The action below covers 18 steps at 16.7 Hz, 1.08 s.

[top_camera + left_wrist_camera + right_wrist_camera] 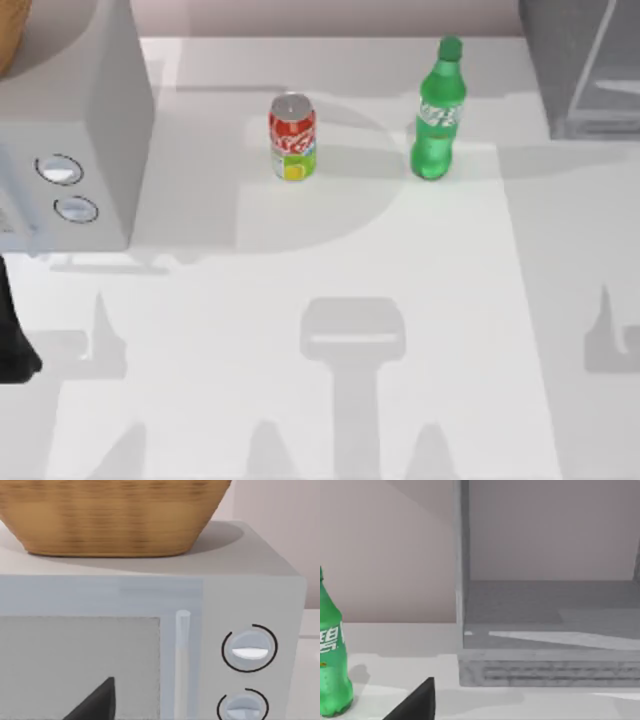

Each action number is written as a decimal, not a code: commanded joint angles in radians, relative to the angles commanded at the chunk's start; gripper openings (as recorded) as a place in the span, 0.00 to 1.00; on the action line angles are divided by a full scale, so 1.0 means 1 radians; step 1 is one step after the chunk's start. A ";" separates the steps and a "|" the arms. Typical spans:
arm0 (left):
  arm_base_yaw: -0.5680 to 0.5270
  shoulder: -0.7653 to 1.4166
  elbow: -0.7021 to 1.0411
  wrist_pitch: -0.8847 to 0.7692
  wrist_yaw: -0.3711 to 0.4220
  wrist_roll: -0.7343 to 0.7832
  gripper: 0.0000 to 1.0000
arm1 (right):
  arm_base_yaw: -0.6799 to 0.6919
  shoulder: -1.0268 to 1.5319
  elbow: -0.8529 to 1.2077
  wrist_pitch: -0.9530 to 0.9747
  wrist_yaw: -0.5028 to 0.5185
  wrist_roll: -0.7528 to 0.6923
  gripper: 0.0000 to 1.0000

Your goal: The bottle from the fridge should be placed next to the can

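While the bottle point(438, 112) stands upright on the table point(330, 260), out of the open fridge point(545, 630), we judge the placement nearly complete. The bottle sits beside the can point(292, 137), a gap apart, its long axis vertical. In the right wrist view, the bottle lies off to the side of our right arm's jaws, not between them; that arm is the nearer one. We cannot tell whether either arm's jaws are released or clenched. Our left arm faces the grey box with two dials point(250, 650), under a basket point(110, 515).
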 joint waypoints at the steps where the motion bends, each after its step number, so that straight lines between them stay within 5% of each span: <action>1: 0.000 0.000 0.000 0.000 0.000 0.000 1.00 | -0.011 -0.025 -0.018 -0.019 -0.012 0.000 1.00; 11: 0.000 0.000 0.000 0.000 0.000 0.000 1.00 | -0.021 -0.091 0.013 -0.098 -0.017 -0.002 1.00; 18: 0.000 0.000 0.000 0.000 0.000 0.000 1.00 | -0.022 -0.364 0.237 -0.583 -0.019 -0.006 1.00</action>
